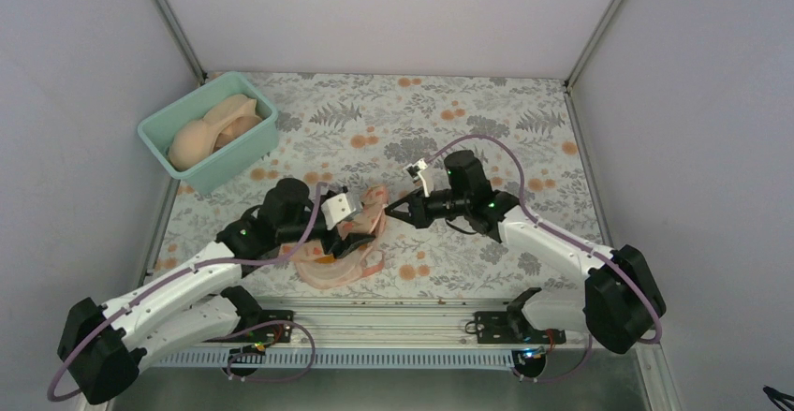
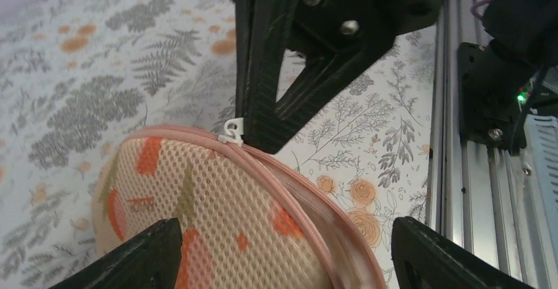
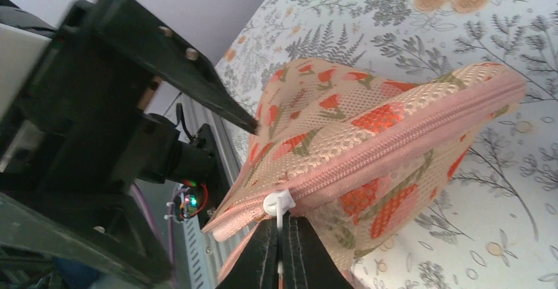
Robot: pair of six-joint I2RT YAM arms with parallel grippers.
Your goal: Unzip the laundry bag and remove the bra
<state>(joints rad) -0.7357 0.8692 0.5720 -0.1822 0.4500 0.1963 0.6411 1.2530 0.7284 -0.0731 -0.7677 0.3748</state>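
Note:
The laundry bag (image 1: 348,259), a pink mesh pouch with orange print, is held up above the table between the two arms. In the left wrist view the laundry bag (image 2: 217,216) sits between the wide-apart fingers of my left gripper (image 2: 284,224), which is open and not pinching it. My right gripper (image 3: 281,239) is shut on the thin white zip pull (image 3: 278,203) at the bag's pink zip. The same pull (image 2: 231,131) shows at the right gripper's tip (image 2: 253,137). The zip gapes a little at one end of the laundry bag (image 3: 368,124). The bra is hidden.
A teal tub (image 1: 245,149) holding pale peach bras (image 1: 201,139) stands at the back left. The aluminium rail (image 1: 403,315) with both arm bases runs along the near edge. Grey walls close off the left, right and back of the floral tablecloth (image 1: 487,111).

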